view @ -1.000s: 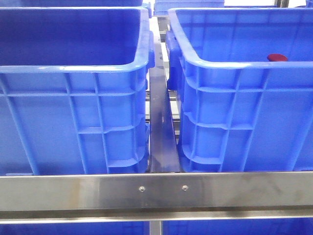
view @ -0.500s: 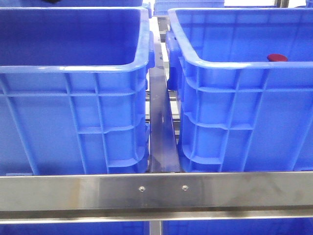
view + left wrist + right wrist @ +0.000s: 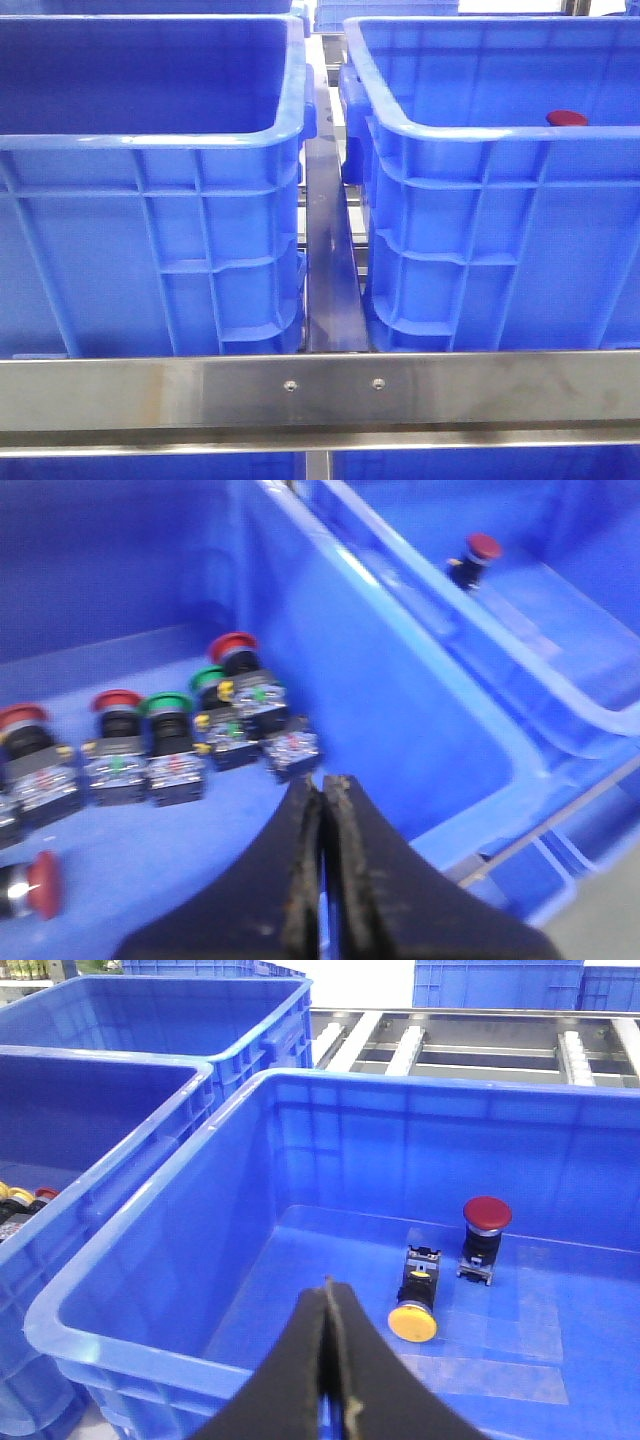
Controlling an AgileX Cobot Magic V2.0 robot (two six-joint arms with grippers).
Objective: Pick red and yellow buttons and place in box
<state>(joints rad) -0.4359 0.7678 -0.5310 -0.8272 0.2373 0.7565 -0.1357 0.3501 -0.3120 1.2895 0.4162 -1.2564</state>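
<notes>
The box, a deep blue crate on the right, holds a red button standing upright and a yellow button lying on its side. From the front only the red cap shows above the box rim. My right gripper is shut and empty above the box's near rim. My left gripper is shut and empty above the left crate's near rim, just short of a row of red-capped buttons and green-capped buttons. Another red button lies on its side.
A steel rail crosses in front of both crates, and a narrow metal strip runs between them. The left crate stands beside the box. More blue crates and roller tracks lie behind. The left wrist view is blurred.
</notes>
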